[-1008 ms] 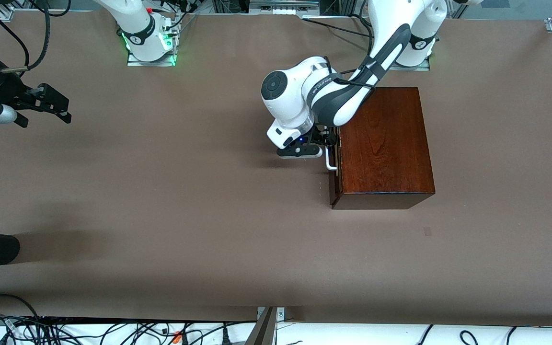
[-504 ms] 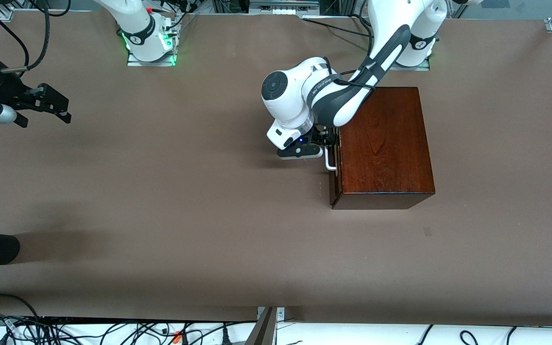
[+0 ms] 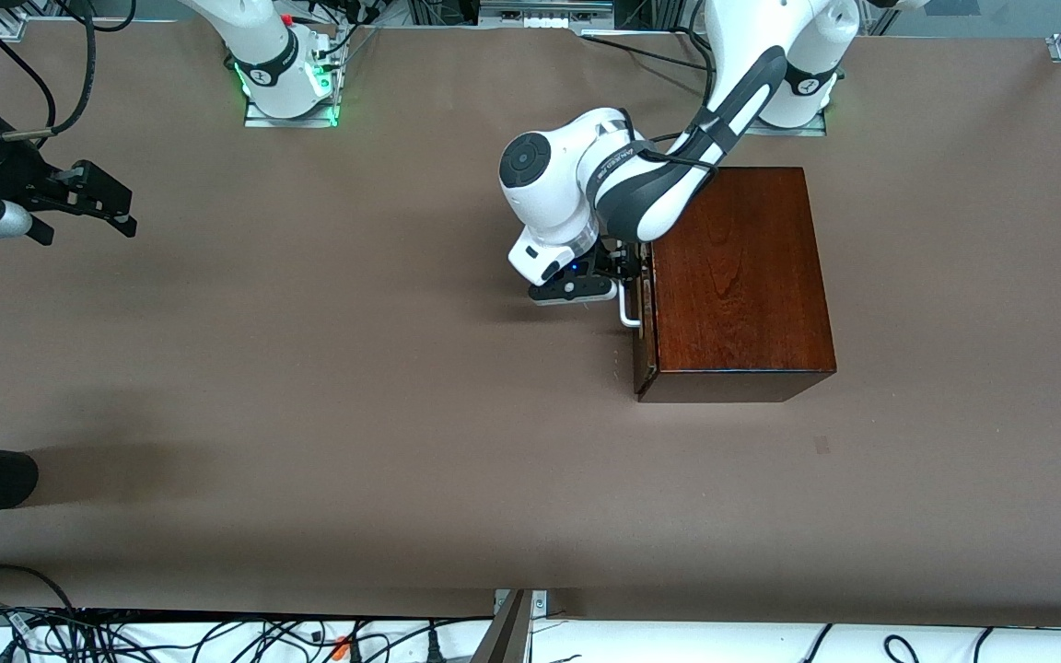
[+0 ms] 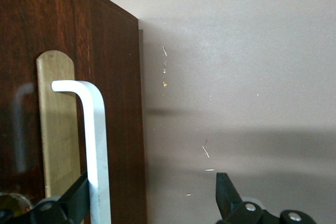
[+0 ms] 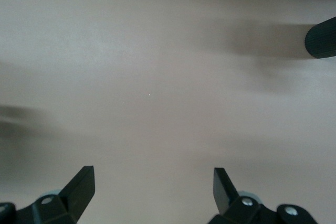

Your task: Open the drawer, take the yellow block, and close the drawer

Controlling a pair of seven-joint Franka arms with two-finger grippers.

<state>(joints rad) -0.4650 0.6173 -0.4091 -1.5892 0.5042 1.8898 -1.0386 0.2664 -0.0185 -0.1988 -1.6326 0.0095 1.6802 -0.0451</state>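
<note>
Item: the drawer, a dark reddish-brown wooden front on a matching wooden box standing toward the left arm's end of the table, and barely out from the box, if at all. Its white U-shaped bar handle sticks out from the drawer front, long axis running along the front, from nearer the front camera to farther from it. Your left gripper sits right at the end of that bar farther from the front camera, in front of the drawer; the jaws stand wide apart and grasp nothing. In the left wrist view the bar touches, or all but touches, the inner face of one fingertip, with open space between it and the other, so the bar lies off-centre in the gap. You would judge the coming move to turn on this: the pull goes straight away from the drawer front, across the bar's length. The front view gives you the layout but hides the fingers under the wrist; the left wrist view alone shows the brass-coloured plate under the handle. Your right gripper waits over bare table at the right arm's end, jaws wide and empty. The yellow block appears in no view; presumably it is inside the drawer.
</note>
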